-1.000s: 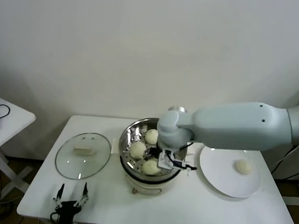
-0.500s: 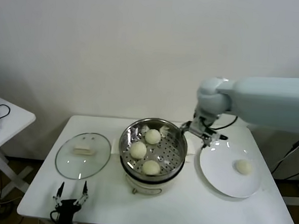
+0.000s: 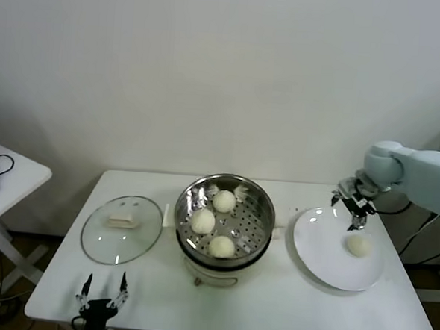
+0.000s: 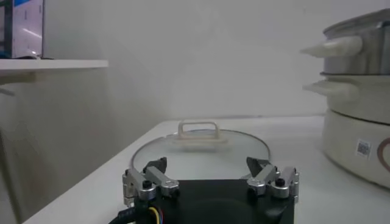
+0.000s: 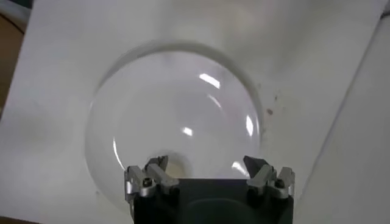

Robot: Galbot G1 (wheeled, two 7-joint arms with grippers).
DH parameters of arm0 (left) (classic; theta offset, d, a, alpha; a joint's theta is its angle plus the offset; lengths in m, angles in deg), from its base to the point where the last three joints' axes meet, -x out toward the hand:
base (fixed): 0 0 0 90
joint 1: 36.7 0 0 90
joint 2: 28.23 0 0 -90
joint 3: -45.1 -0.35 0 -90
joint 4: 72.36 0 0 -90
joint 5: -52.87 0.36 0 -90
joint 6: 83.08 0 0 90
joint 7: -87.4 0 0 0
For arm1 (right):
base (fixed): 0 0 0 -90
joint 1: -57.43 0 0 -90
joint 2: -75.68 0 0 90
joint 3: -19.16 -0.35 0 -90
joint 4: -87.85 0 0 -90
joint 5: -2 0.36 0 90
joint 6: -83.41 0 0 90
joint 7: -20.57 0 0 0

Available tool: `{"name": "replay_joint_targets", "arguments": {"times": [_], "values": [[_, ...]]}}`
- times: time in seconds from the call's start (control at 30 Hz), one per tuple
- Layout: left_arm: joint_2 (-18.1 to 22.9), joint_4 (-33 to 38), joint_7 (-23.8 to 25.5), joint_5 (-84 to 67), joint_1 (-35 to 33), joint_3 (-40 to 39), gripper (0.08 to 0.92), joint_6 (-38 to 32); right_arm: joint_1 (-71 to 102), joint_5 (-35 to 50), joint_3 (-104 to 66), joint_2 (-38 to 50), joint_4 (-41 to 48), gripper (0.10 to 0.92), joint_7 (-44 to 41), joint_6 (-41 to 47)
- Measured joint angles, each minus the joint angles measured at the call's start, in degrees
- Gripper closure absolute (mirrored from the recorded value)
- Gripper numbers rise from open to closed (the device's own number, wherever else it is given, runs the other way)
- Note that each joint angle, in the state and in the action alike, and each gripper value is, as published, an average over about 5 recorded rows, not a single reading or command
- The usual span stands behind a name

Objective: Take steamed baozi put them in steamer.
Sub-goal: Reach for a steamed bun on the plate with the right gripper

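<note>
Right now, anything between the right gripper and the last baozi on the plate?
Nothing visible. The right gripper hangs open just above the plate's far side, with the baozi directly below it and alone there. The steamer has its lid off, lying on the table.

Open from above; crowded only along the middle row.

Across the table (image 3: 330, 314): glass lid (image 3: 121, 228) at the left, steamer (image 3: 225, 219) in the middle with three buns (image 3: 204, 221) inside, plate (image 3: 338, 251) at the right holding a lone bun (image 3: 358, 245). Bare strip along the near edge, broken only by the left gripper (image 3: 103, 290), jaws apart, near the lid. Above the plate, right gripper (image 3: 354, 202) with fingers spread, nothing between it and the bun. Narrow gaps between lid, steamer and plate.
</note>
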Motion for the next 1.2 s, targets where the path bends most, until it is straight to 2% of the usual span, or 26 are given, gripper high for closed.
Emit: {"name": "replay_joint_targets", "arguments": {"times": [0.23, 0.5, 0.77, 1.2], "values": [[0.51, -0.14, -0.03, 0.96, -0.46, 0.14, 0.177, 0.03, 11.23, -4.78, -8.43, 1.72, 8.32, 0.203, 0.58, -1.26], [0.54, -0.51, 0.04, 2.01, -0.33, -0.14, 0.177, 0.12, 20.94, -9.04, -16.29, 2.89, 13.66, 0.203, 1.58, -1.68], [0.21, -0.92, -0.20, 2.17, -0.51, -0.13, 0.177, 0.04, 26.07, -11.32, -22.13, 2.89, 16.24, 0.203, 3.04, -1.81], [0.40, -0.67, -0.24, 2.49, -0.40, -0.67, 0.177, 0.05, 28.58, -11.09, -26.37, 3.86, 15.75, 0.203, 3.90, -1.01]]}}
